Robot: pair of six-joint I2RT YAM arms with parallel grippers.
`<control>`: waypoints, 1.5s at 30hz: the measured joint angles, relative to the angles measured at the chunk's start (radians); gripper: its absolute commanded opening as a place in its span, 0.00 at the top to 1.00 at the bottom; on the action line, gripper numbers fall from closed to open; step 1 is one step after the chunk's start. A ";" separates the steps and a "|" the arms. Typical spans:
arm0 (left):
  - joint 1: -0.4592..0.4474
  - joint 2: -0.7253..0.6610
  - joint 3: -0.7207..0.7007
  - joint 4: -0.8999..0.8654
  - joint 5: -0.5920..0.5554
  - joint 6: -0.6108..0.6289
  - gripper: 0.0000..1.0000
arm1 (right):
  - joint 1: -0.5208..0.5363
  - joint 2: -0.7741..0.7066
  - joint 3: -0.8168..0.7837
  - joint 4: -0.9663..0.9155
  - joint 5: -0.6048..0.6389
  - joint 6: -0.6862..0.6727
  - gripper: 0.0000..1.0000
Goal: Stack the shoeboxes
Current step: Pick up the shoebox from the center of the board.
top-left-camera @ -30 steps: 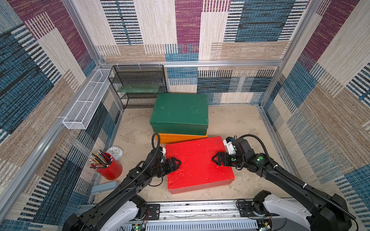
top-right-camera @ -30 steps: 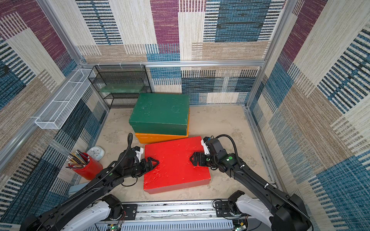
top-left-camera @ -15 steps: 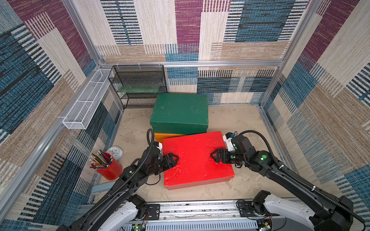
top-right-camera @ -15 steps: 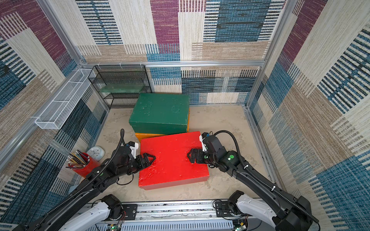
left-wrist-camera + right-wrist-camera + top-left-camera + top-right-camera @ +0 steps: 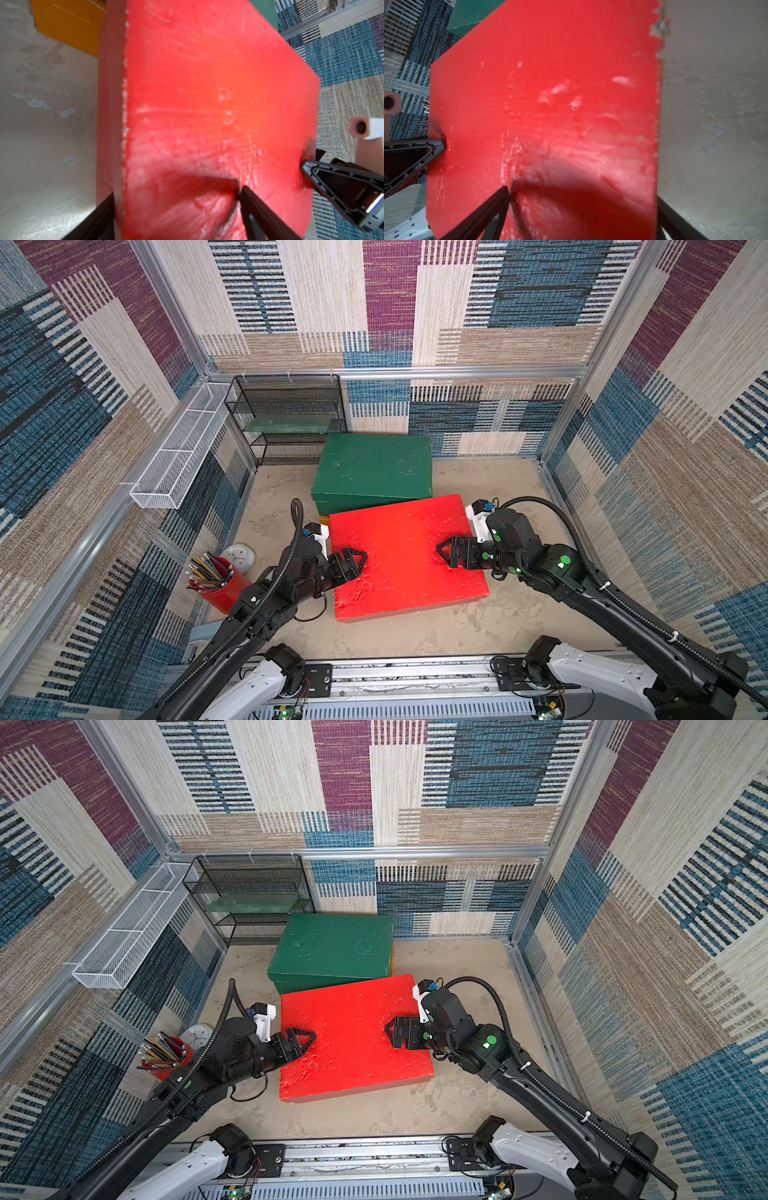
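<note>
Left gripper (image 5: 358,561) and right gripper (image 5: 443,549) jaws, spread wide, clamp the red shoebox (image 5: 401,531) by opposite ends over the beige counter (image 5: 415,635).

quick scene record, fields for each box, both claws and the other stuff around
red box: gripped at both short ends, looks lifted
orange box: bottom of the stack, mostly hidden
green box: on the orange box, behind the red one
left claw: shut on red box, left end
right claw: shut on red box, right end
other: pencil cup at left, wire rack in back corner
</note>
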 measured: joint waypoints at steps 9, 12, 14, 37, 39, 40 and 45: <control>0.000 0.006 0.087 -0.058 -0.021 0.017 0.16 | 0.028 -0.006 0.051 -0.013 0.023 0.001 0.04; 0.000 0.006 0.108 -0.073 -0.022 0.019 0.16 | 0.038 -0.003 0.076 -0.027 0.031 0.000 0.04; 0.000 0.004 0.121 -0.076 -0.027 0.029 0.16 | 0.043 0.002 0.096 -0.032 0.038 0.000 0.05; 0.000 0.051 0.268 -0.131 -0.082 0.061 0.16 | 0.075 0.090 0.274 -0.084 0.099 -0.029 0.05; 0.000 0.062 0.278 -0.132 -0.083 0.063 0.16 | 0.075 0.091 0.279 -0.084 0.105 -0.033 0.05; 0.000 0.066 0.283 -0.132 -0.084 0.065 0.16 | 0.074 0.093 0.284 -0.084 0.107 -0.035 0.05; 0.000 0.089 0.306 -0.129 -0.104 0.072 0.16 | 0.066 0.121 0.322 -0.084 0.113 -0.062 0.05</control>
